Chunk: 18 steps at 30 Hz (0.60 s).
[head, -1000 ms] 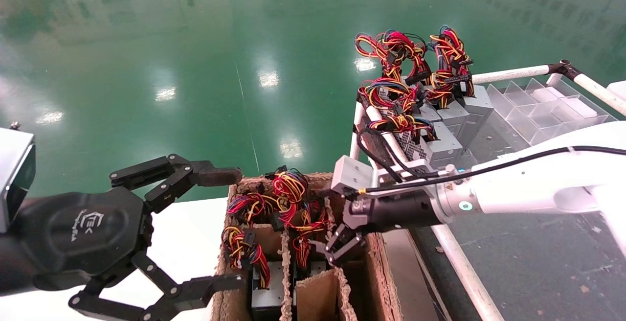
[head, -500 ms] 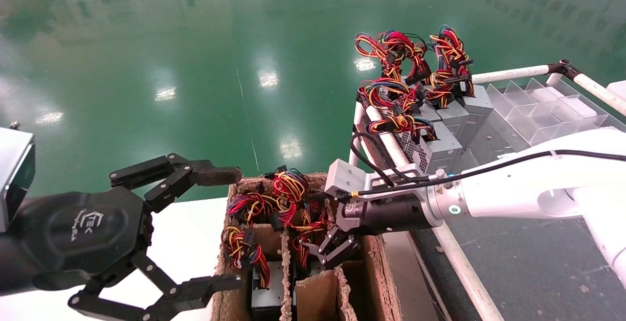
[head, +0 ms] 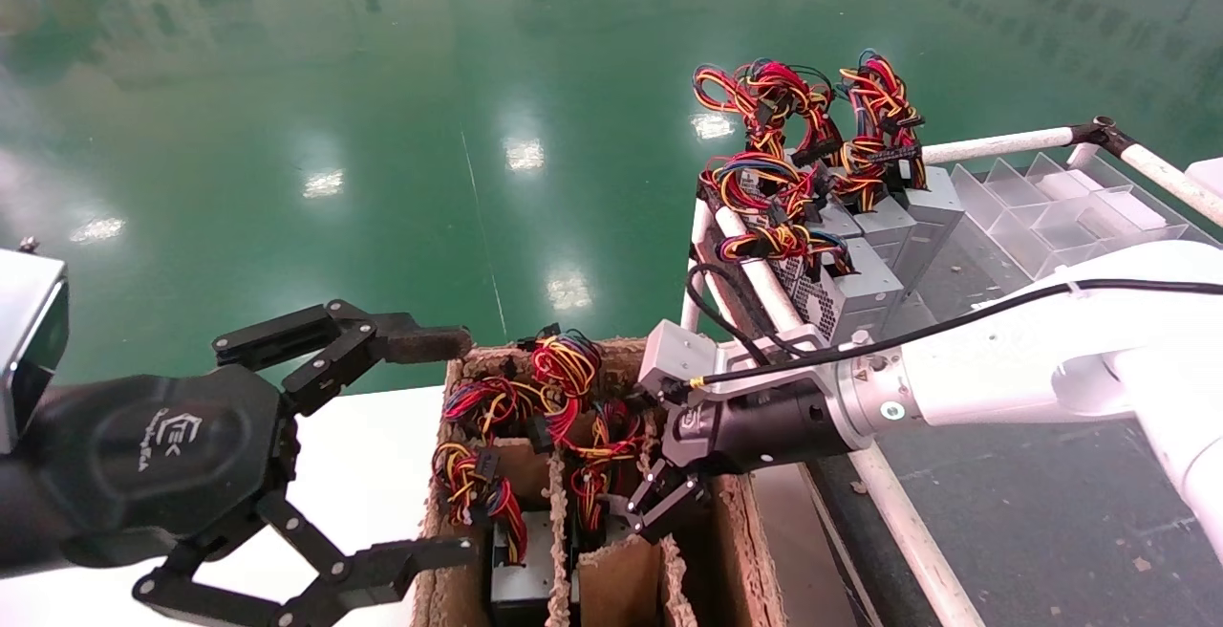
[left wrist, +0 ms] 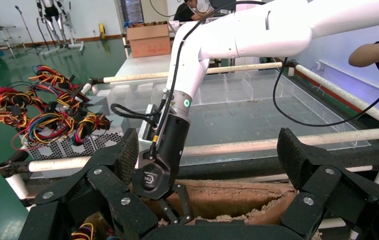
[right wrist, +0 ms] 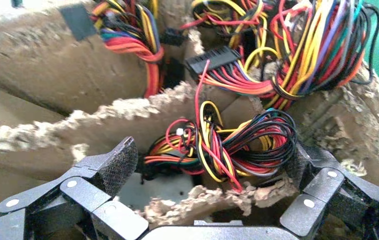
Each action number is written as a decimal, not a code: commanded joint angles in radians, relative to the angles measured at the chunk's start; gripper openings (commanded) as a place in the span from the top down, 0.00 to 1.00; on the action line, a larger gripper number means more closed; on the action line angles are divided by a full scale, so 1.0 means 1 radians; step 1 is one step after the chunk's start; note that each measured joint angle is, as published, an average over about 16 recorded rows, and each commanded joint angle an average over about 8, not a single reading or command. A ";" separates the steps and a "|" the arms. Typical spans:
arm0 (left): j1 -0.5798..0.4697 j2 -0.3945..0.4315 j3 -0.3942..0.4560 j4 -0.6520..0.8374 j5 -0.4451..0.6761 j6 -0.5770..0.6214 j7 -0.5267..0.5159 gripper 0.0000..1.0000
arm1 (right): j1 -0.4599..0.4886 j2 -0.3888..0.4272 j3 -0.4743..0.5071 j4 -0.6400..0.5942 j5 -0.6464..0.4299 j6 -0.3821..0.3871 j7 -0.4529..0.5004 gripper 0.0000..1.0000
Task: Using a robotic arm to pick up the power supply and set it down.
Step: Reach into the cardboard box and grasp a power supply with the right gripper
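While right gripper (head: pixel 642 505) hangs released inside carton (head: pixel 736 522), fingers spread either side of wire bundle (right wrist: pixel 227 145), power supply (right wrist: pixel 160 187) sits low in middle cell under those wires. Left gripper (head: pixel 420 445) idle, also released, at carton's left edge. Risk, as I judge: fingers clamp only on wires, not on metal box, so unit slips or wires snag on ragged divider (right wrist: pixel 127 120). Stored units (head: pixel 884 235) on far right rack.
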 commanded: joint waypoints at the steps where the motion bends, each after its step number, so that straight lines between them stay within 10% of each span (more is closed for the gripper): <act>1: 0.000 0.000 0.000 0.000 0.000 0.000 0.000 0.00 | 0.008 -0.004 0.002 -0.023 0.006 -0.019 0.000 0.00; 12: 0.000 0.000 0.001 0.000 0.000 0.000 0.000 0.00 | 0.051 -0.028 -0.015 -0.137 -0.004 -0.103 -0.004 0.01; 18: 0.000 0.000 0.001 0.000 -0.001 0.000 0.000 0.00 | 0.061 -0.031 -0.014 -0.179 0.010 -0.137 -0.009 0.56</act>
